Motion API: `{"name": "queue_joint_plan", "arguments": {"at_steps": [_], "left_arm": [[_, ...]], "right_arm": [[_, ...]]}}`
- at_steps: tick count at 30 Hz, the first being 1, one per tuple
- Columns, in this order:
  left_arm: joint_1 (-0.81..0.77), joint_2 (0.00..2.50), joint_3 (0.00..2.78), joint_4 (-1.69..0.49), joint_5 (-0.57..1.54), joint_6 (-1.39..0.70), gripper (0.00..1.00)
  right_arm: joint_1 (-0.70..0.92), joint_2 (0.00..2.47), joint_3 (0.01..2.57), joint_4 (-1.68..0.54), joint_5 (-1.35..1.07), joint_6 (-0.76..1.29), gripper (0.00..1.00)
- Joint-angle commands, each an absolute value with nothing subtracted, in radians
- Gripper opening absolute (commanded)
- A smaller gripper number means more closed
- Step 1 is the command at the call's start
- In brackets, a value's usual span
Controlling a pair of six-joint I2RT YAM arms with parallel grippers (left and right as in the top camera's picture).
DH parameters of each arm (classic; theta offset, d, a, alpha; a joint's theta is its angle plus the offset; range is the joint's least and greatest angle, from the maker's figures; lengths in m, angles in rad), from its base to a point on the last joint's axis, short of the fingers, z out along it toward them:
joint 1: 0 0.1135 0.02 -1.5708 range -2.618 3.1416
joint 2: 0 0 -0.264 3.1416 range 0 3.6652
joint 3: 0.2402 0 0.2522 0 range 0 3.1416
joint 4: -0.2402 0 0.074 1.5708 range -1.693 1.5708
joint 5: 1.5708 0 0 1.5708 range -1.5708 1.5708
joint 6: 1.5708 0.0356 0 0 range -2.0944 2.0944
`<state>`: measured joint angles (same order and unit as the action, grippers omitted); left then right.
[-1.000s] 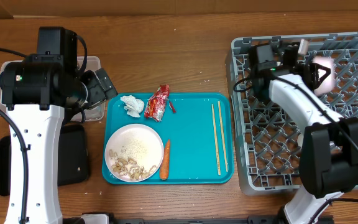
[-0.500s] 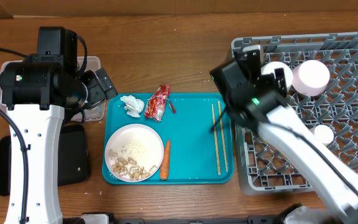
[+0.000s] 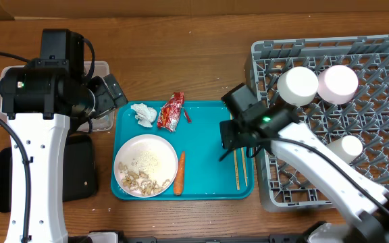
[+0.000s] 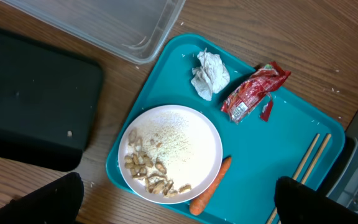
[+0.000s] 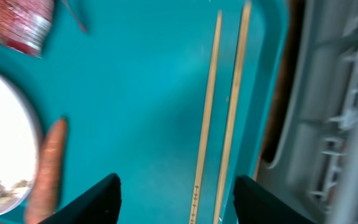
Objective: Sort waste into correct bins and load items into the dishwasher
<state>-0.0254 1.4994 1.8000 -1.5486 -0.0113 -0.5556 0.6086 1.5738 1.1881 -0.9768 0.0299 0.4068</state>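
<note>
On the teal serving tray (image 3: pixel 208 145) lie a white plate (image 3: pixel 155 143) with rice (image 4: pixel 176 140) and brown scraps (image 4: pixel 148 173), a carrot (image 3: pixel 179 173), a crumpled tissue (image 3: pixel 143 114), a red wrapper (image 3: pixel 171 111) and the chopsticks (image 3: pixel 238 152). A white bowl and a pale pink one sit upside down in the grey dish rack (image 3: pixel 377 115). My right gripper (image 5: pixel 179 202) is open, just above the chopsticks (image 5: pixel 219 112). My left gripper (image 4: pixel 178 208) is open and empty, high above the tray's back left corner.
The clear tub (image 4: pixel 104 25) stands at the back left, partly hidden by my left arm in the overhead view. The black tray (image 3: pixel 80 165) lies in front of it. The rack's edge (image 5: pixel 347 93) is right beside the chopsticks.
My right gripper has left the dish rack, where a second bowl now sits, and swung left and down over the chopsticks. The left arm has not moved.
</note>
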Motion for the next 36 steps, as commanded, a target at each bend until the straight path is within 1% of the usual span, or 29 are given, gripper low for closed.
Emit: {"name": "queue_joint_plan", "arguments": {"at_steps": [1, 2, 3, 10, 14, 15, 16, 17, 18, 19, 20, 27, 32, 36], "left_arm": [[-0.021, 1.505, 1.814, -1.547, -0.007, -0.561, 1.0], [-0.021, 1.505, 1.814, -1.547, -0.007, -0.561, 1.0], [-0.021, 1.505, 1.814, -1.547, -0.007, -0.561, 1.0], [-0.021, 1.505, 1.814, -1.547, -0.007, -0.561, 1.0], [-0.021, 1.505, 1.814, -1.547, -0.007, -0.561, 1.0], [-0.021, 1.505, 1.814, -1.547, -0.007, -0.561, 1.0], [-0.021, 1.505, 1.814, -1.547, -0.007, -0.561, 1.0], [-0.021, 1.505, 1.814, -1.547, -0.007, -0.561, 1.0], [-0.021, 1.505, 1.814, -1.547, -0.007, -0.561, 1.0], [-0.021, 1.505, 1.814, -1.547, -0.007, -0.561, 1.0], [-0.021, 1.505, 1.814, -1.547, -0.007, -0.561, 1.0], [-0.021, 1.505, 1.814, -1.547, -0.007, -0.561, 1.0], [-0.021, 1.505, 1.814, -1.547, -0.007, -0.561, 1.0], [-0.021, 1.505, 1.814, -1.547, -0.007, -0.561, 1.0]], "right_arm": [[0.608, 1.628, 1.177, -0.952, 0.007, 0.445, 0.54], [0.608, 1.648, 1.177, -0.946, 0.007, 0.445, 0.47], [0.608, 1.672, 1.177, -0.939, 0.009, 0.445, 0.45], [0.608, 1.828, 1.177, -0.934, 0.025, 0.445, 0.44], [0.612, 1.874, 1.177, -0.936, 0.024, 0.445, 0.42], [0.612, 1.876, 1.177, -0.935, 0.021, 0.446, 0.39], [0.611, 1.877, 1.177, -0.933, 0.019, 0.446, 0.27], [0.611, 1.876, 1.177, -0.93, 0.011, 0.446, 0.2], [0.611, 1.876, 1.177, -0.921, -0.012, 0.445, 0.17], [0.611, 1.876, 1.177, -0.916, -0.038, 0.442, 0.08], [0.612, 1.876, 1.177, -0.915, -0.061, 0.442, 0.04], [0.635, 1.838, 1.269, -1.021, -0.061, 0.442, 0.04], [0.644, 1.695, 1.393, -1.085, -0.027, 0.442, 0.04], [0.61, 1.591, 1.452, -1.111, 0.048, 0.435, 0.04]]}}
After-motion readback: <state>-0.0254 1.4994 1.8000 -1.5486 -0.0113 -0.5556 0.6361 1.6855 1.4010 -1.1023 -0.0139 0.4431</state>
